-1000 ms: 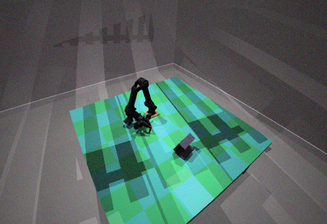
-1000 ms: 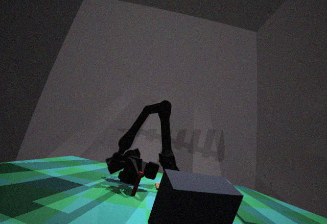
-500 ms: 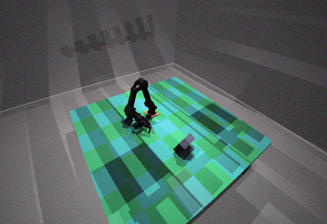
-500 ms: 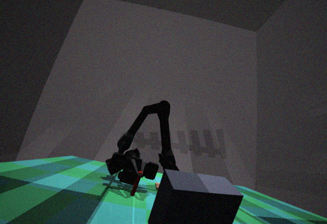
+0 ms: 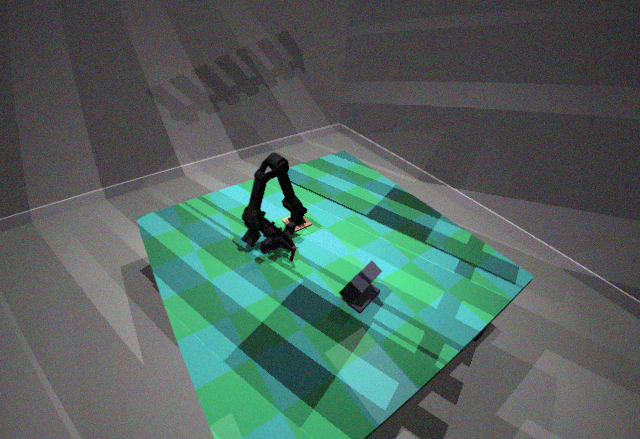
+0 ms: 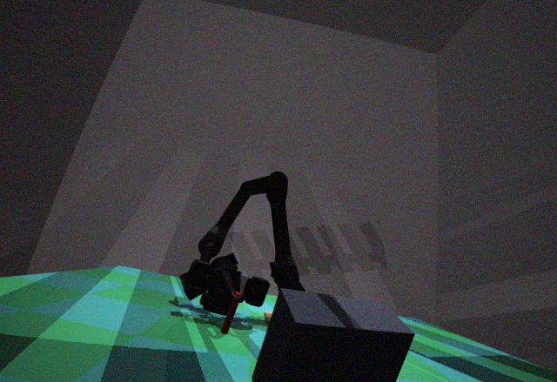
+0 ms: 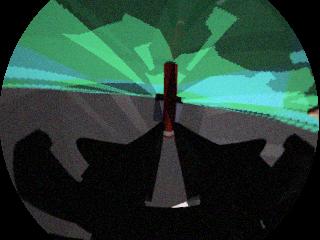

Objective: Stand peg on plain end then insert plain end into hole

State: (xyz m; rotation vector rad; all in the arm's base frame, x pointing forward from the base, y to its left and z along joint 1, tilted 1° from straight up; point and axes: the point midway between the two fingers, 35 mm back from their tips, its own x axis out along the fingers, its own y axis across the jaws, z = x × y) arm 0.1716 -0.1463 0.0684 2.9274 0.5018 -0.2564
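Observation:
The red peg (image 5: 293, 254) (image 6: 231, 315) (image 7: 170, 95) is held near its white-banded end, with its plain end pointing down. It leans a little in the exterior view. I cannot tell whether its lower end touches the table. My gripper (image 5: 294, 248) (image 6: 237, 296) (image 7: 168, 125) is shut on the peg, low over the table and reaching forward. The dark grey sloped panel (image 5: 360, 285) (image 6: 332, 351) stands on the table, apart from the peg. It shows partly behind the peg in the wrist view (image 7: 178, 111). Its hole cannot be made out.
The table (image 5: 232, 398) (image 6: 58, 324) has a green and turquoise checked top with dark shadows across it. A small orange-brown plate (image 5: 306, 225) (image 6: 268, 316) lies at the foot of the arm. The arm's upper links rise in a bend above its base.

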